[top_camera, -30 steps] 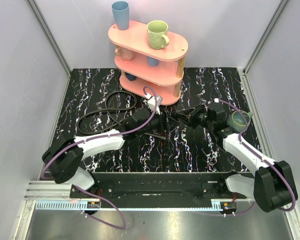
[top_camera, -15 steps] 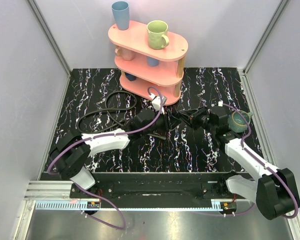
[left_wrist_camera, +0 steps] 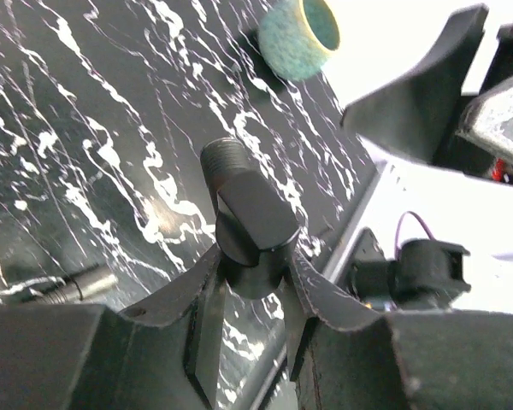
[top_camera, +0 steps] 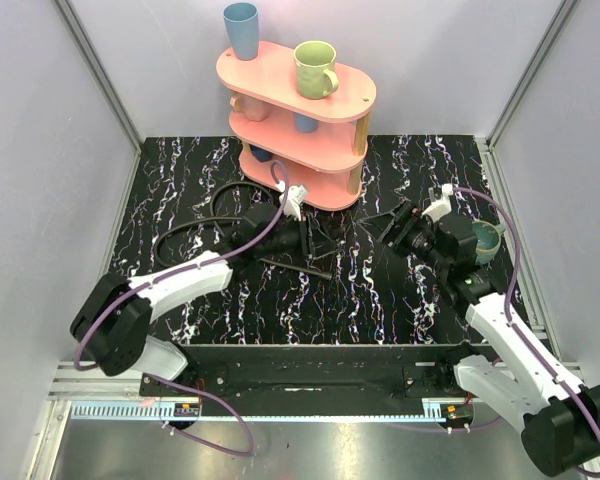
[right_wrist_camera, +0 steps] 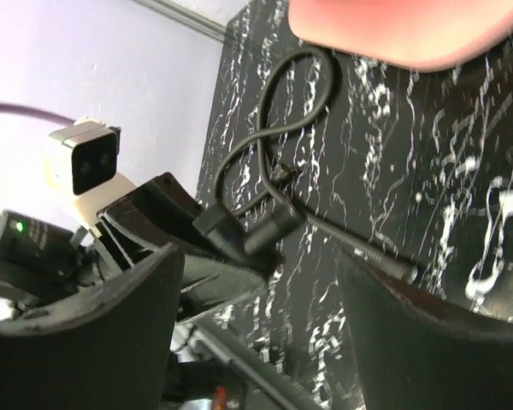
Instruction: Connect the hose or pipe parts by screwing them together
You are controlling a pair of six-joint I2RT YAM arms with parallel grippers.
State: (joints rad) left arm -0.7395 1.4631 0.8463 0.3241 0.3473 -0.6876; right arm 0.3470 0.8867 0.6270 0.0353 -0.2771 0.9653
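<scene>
While my left gripper (left_wrist_camera: pixel 252 286) pinched the threaded fitting (left_wrist_camera: pixel 246 209), a loose hose end (right_wrist_camera: pixel 398 266) lay on the table (top_camera: pixel 380 295) below. My right gripper (right_wrist_camera: pixel 261 282) gaped empty; next, I judged: grasp that end, align threads, twist.

A black table (top_camera: pixel 380 300) veined with white marbling fills the floor of the cell; plain pale lilac-grey walls (top_camera: pixel 40 150) close it on three sides, joined at the back corners by slanting aluminium posts (top_camera: pixel 98 72); a pink three-tier shelf (top_camera: pixel 270 75) stands at the back, centred; a brushed steel ledge (top_camera: pixel 330 450) runs along the near edge; the light is soft and even.
</scene>
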